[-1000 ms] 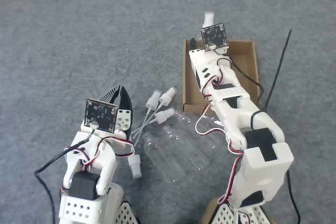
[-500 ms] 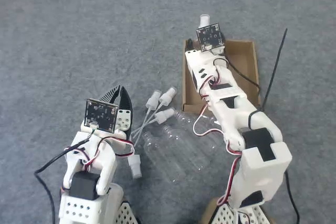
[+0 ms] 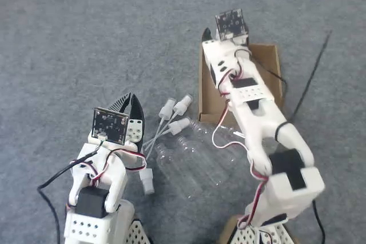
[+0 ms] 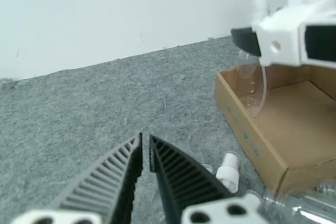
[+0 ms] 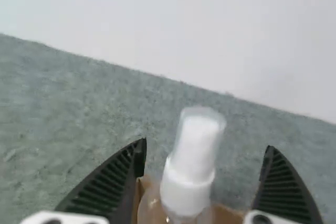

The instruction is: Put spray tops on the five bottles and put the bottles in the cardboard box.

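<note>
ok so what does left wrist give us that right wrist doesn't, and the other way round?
Left wrist view: the left hand, shut and holding nothing; loose spray tops on the mat beside the cardboard box; a lying bottle near the box's corner; the right arm above the box.
Right wrist view: the right hand, fingers open on either side of a white spray top.
Both: the capped bottle that top sits on, at the box; the grey mat; the white wall.
</note>
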Controlling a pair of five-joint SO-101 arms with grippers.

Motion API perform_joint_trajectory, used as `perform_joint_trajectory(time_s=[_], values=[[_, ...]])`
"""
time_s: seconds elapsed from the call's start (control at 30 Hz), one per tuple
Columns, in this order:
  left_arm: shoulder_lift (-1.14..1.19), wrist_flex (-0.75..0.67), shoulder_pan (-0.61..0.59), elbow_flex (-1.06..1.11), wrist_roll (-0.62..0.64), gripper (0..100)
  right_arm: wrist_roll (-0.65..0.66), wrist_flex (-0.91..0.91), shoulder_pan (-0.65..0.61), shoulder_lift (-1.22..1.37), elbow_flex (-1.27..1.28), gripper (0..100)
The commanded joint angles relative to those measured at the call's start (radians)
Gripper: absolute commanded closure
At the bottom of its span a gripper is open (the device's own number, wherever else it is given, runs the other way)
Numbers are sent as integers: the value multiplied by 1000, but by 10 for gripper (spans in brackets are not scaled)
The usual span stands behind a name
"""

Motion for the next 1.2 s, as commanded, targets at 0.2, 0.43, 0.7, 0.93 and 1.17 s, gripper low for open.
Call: perform_joint_trajectory(time_s=[0.2, 0.43, 0.7, 0.93, 1.17], values=[[-14, -29, -8, -5, 9, 988, 12, 424, -4, -394, -115, 716], [-14, -29, -8, -4, 9, 988, 14, 901, -1, -664, -114, 717], [-14, -29, -14, -4, 9, 988, 201, 1504, 4, -839, -114, 714], [-14, -31, -15, -4, 9, 988, 480, 1698, 5, -923, 110, 718], [-14, -31, -15, -4, 9, 988, 624, 1590, 5, -1012, 416, 718]])
